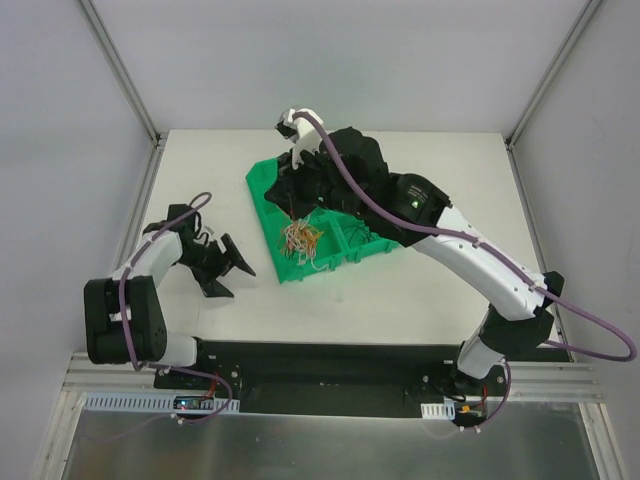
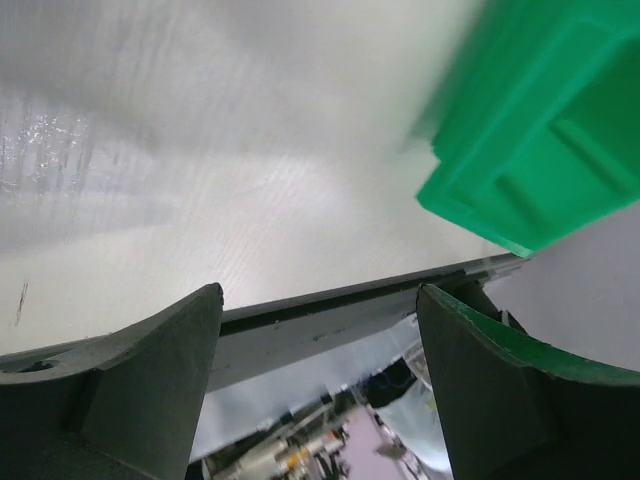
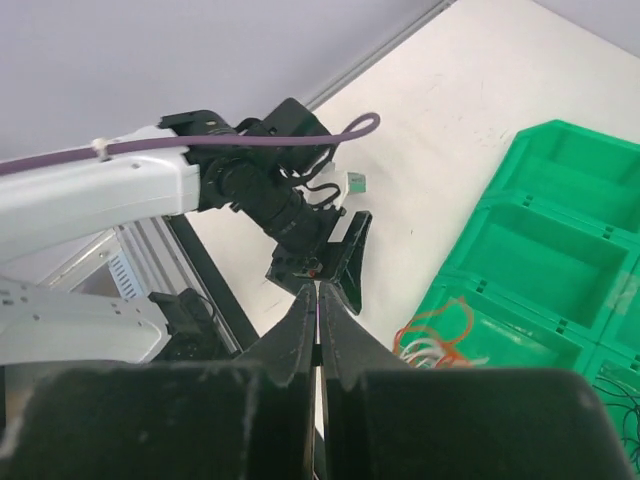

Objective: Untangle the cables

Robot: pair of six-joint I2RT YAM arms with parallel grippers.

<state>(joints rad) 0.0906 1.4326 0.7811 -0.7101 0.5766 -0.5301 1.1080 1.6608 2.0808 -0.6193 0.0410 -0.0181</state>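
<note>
The cables (image 1: 300,238) are a curly bundle of orange, red and white hair-thin wires in a front compartment of the green tray (image 1: 262,182). They also show in the right wrist view (image 3: 440,335). A few black wires (image 1: 360,236) lie in the compartment next to them. My right gripper (image 1: 290,200) hangs over the tray's left part, above the bundle, with its jaws shut (image 3: 318,287). A thin purplish sliver shows between them; I cannot tell if it is a wire. My left gripper (image 1: 235,268) hovers open and empty just above the table left of the tray (image 2: 540,130).
The tray (image 3: 560,250) has several compartments, the rear ones partly hidden under my right arm. The left arm (image 3: 150,185) with its purple hose is left of the tray. White table (image 1: 400,300) surrounds the tray; walls and metal frame posts enclose it.
</note>
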